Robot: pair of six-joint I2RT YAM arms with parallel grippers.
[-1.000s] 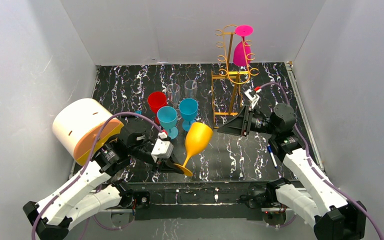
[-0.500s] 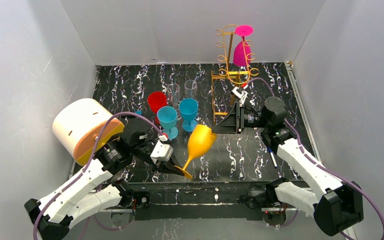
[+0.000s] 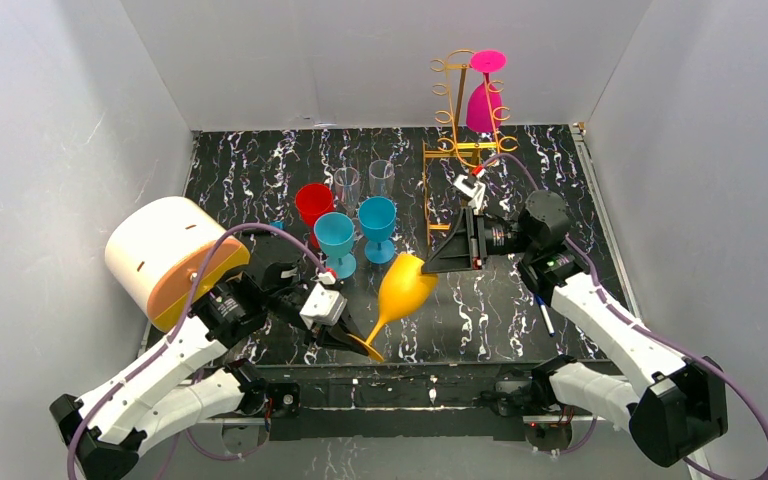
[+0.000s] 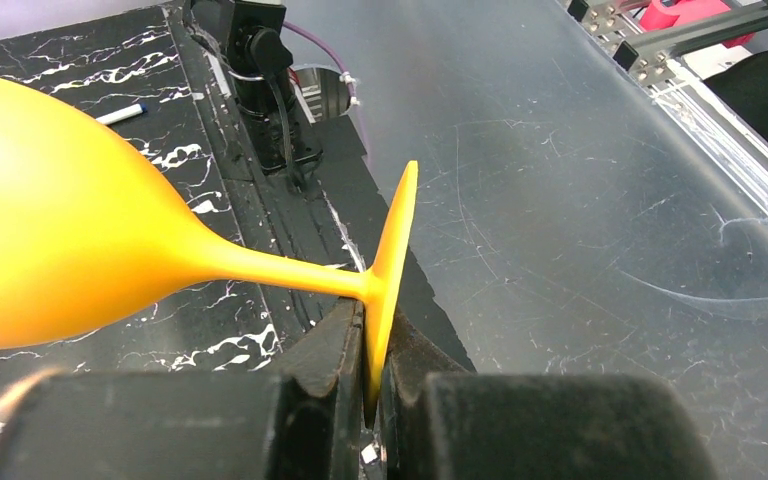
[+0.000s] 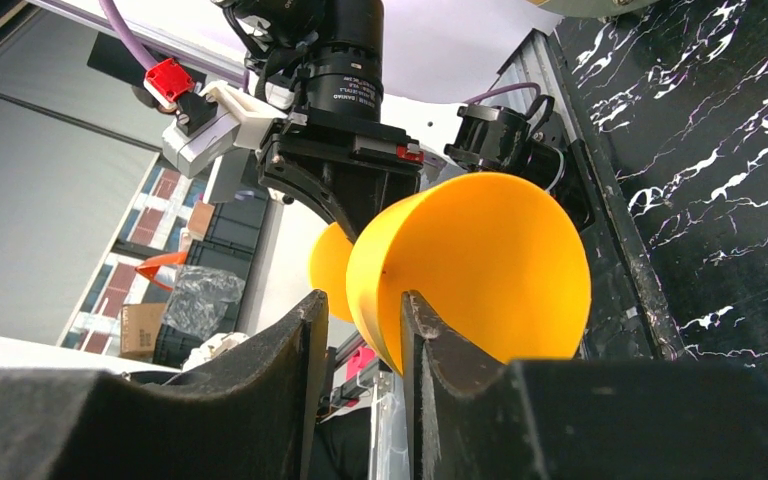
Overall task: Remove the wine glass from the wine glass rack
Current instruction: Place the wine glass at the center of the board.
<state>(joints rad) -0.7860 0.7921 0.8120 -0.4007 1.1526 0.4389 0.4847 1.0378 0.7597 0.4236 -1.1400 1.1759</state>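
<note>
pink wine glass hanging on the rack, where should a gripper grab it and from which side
Grip the pink wine glass, likely by its bowl, coming from the near, arm-facing side. It hangs upside down with its foot caught at the top of the wine glass rack, so the bowl hangs free below, and the wall stands close behind.

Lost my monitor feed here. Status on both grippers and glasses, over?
Left gripper shut on yellow wine glass foot. Right gripper open, straddling its rim. Pink wine glass hangs inverted on wine glass rack. Blue goblets close by.
</note>
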